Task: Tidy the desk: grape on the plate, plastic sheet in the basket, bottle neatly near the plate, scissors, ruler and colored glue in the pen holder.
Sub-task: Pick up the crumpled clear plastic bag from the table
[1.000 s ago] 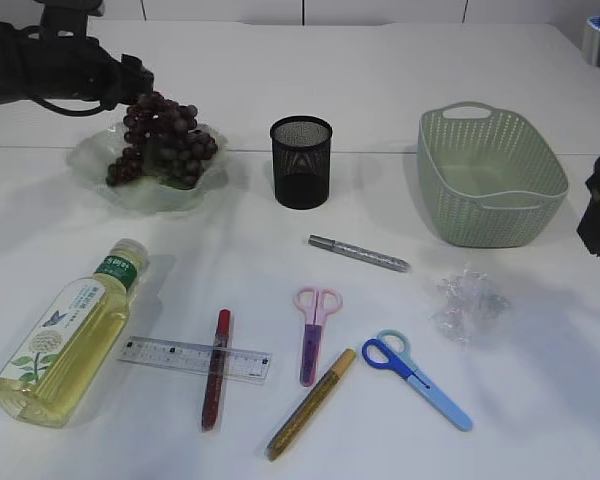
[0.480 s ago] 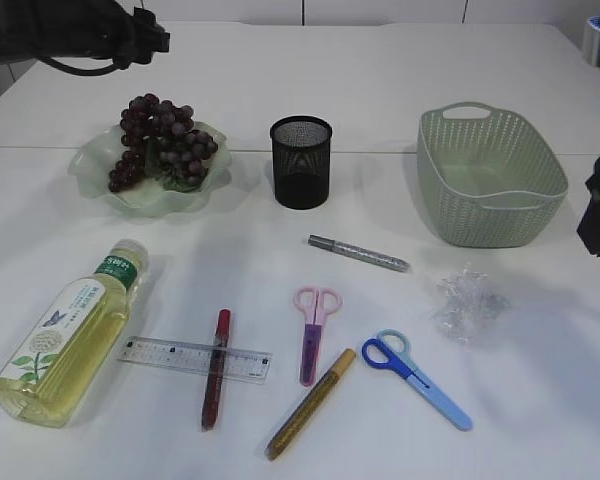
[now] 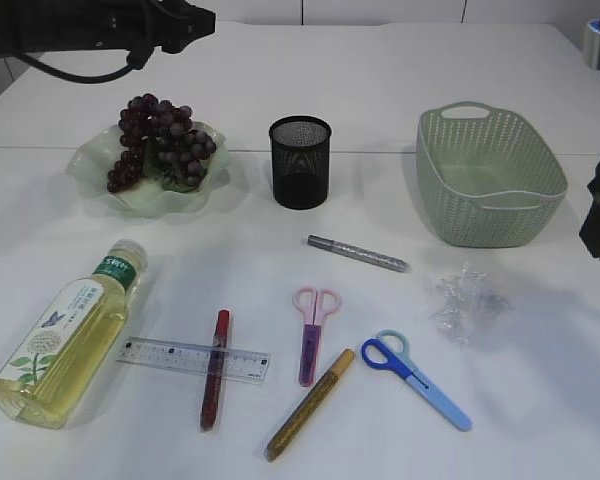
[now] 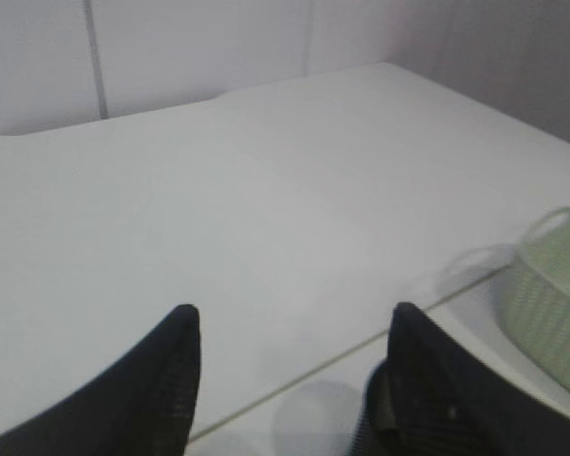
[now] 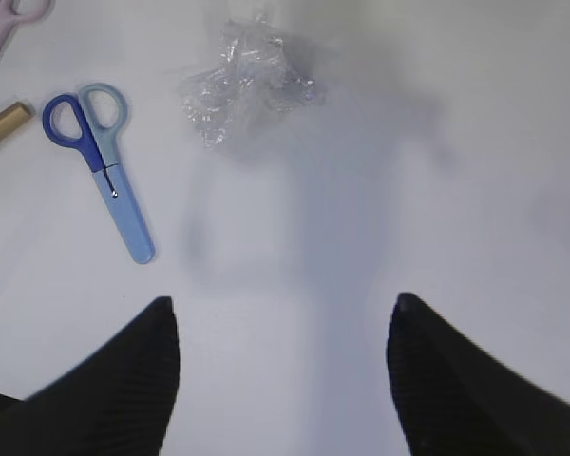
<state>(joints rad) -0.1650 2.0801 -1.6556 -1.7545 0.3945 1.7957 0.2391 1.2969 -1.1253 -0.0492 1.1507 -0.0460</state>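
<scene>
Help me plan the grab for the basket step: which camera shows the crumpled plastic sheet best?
The right wrist view: the plastic sheet lies unobstructed, large, beside the blue scissors. The exterior view shows it smaller, on the table in front of the basket. The left wrist view does not show it.

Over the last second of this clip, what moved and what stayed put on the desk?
The left gripper moved away from the bunch of dark purple grapes, now resting on the pale green leaf-shaped plate, and rose up and to the right, empty. The right gripper stayed open above the table near the crumpled clear plastic sheet. Everything else kept its place.
</scene>
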